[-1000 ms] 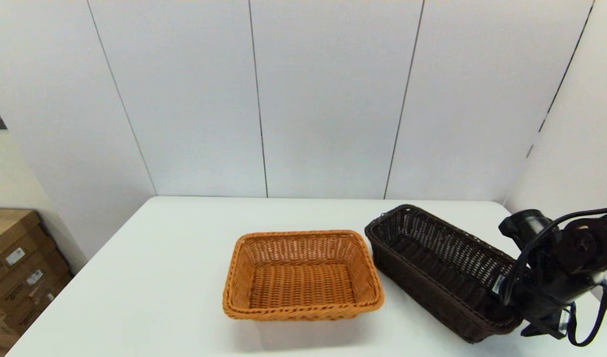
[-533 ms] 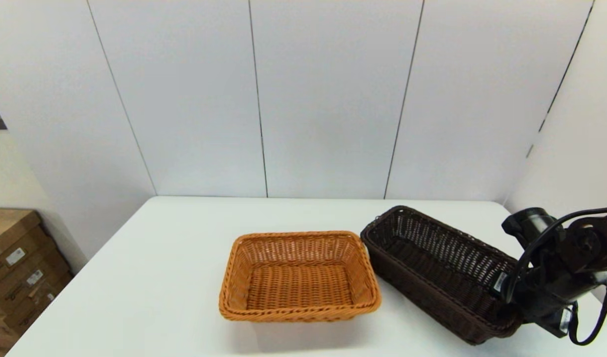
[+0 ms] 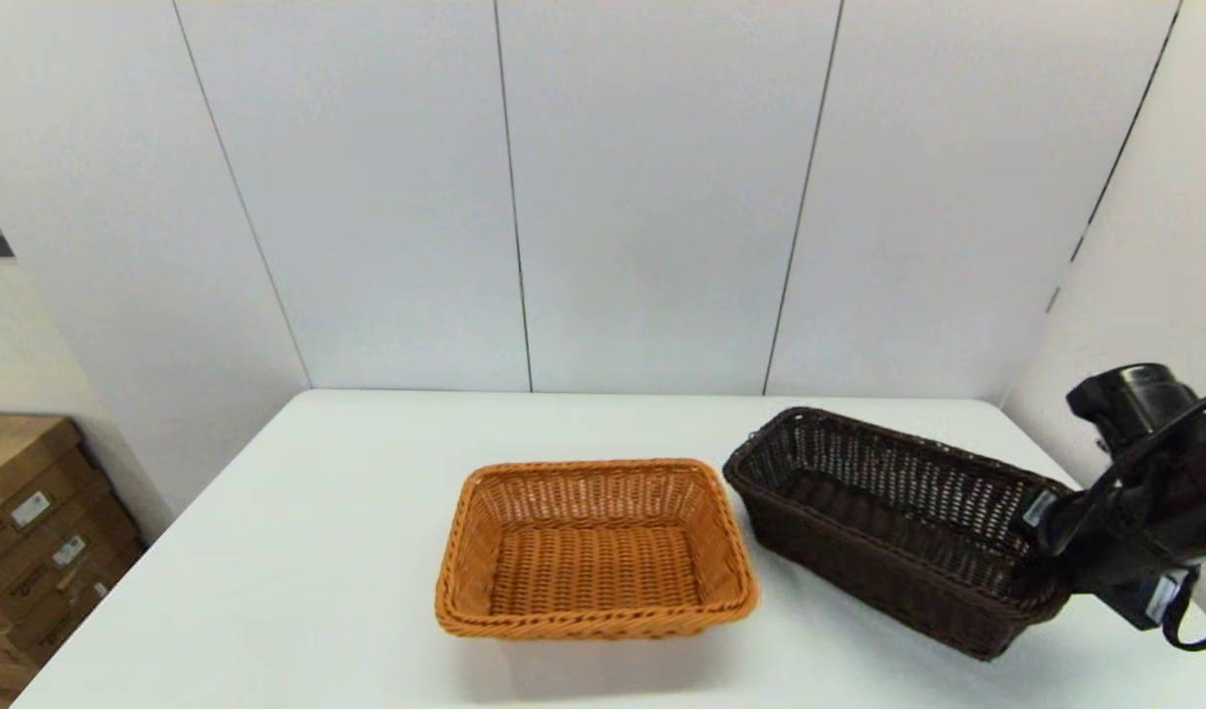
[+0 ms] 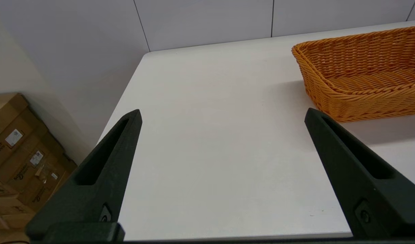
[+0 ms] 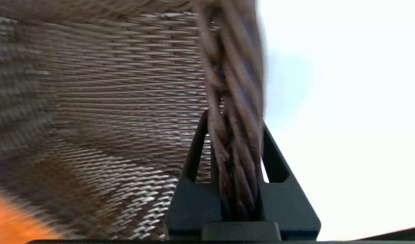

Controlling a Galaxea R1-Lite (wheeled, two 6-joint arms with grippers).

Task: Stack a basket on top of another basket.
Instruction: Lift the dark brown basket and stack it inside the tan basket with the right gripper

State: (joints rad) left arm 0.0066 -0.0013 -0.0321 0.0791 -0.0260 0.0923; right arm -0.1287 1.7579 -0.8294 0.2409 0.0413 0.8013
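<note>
Right gripper (image 5: 235, 149) clamps the dark basket's (image 3: 888, 522) braided rim – left gripper (image 4: 224, 118) gapes wide, empty; two baskets, one orange (image 3: 595, 547).

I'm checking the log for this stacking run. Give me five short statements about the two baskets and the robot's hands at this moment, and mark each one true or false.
1. The right hand is shut on the braided rim of the dark brown basket. True.
2. The dark brown basket sits inside the orange-tan basket. False: the two are side by side, the dark one on the robot's right, not stacked.
3. The left hand holds the orange-tan basket. False: it is open over bare table, with that basket off to one side.
4. The orange-tan basket is empty. True.
5. The right hand grips the dark brown basket at the end nearest the orange-tan one. False: it holds the far end, by the table's right edge.
</note>
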